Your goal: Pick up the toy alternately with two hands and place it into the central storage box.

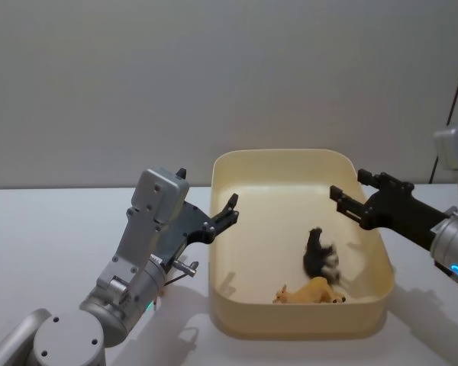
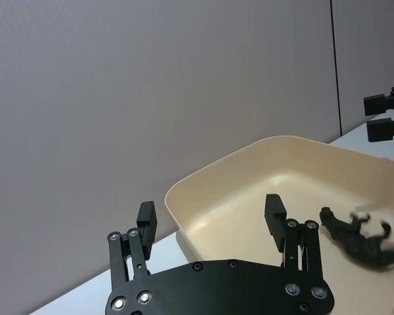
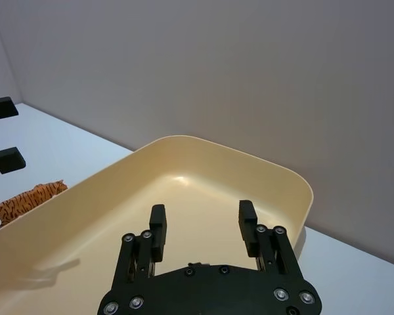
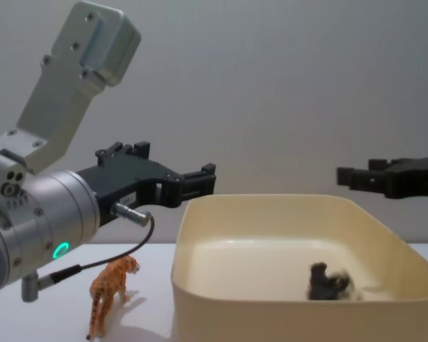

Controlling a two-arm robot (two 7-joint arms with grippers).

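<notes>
Starting far left, on the white table (image 1: 46, 229): a striped orange tiger toy (image 4: 113, 292), upright on its legs, outside the box, near its left wall and beneath the left arm (image 4: 36, 214). Above it, the left gripper (image 1: 224, 216), held up in the air at the left rim of the central storage box (image 1: 290, 153), spread wide apart, nothing in its grasp. Plain from the left wrist view too: two black fingers (image 2: 148, 220) parted, only cream rim and box floor in the gap. Green ring light (image 4: 59, 250) glowing on that left arm in the chest view.

Moving into the middle: the cream-yellow tub itself, sitting flat on the table, two toys down inside. Black animal figure (image 1: 319, 255) toward the right half of the floor, smeared with blur, pose hard to read. Just nearer the robot, a tan animal figure (image 1: 313, 293) lying on its side, close to the near wall.

And over on the right: the right gripper (image 1: 351, 184), raised above the right rim near the far corner, pointing in over the tub. Parted here as well, empty, well clear of both toys below.
</notes>
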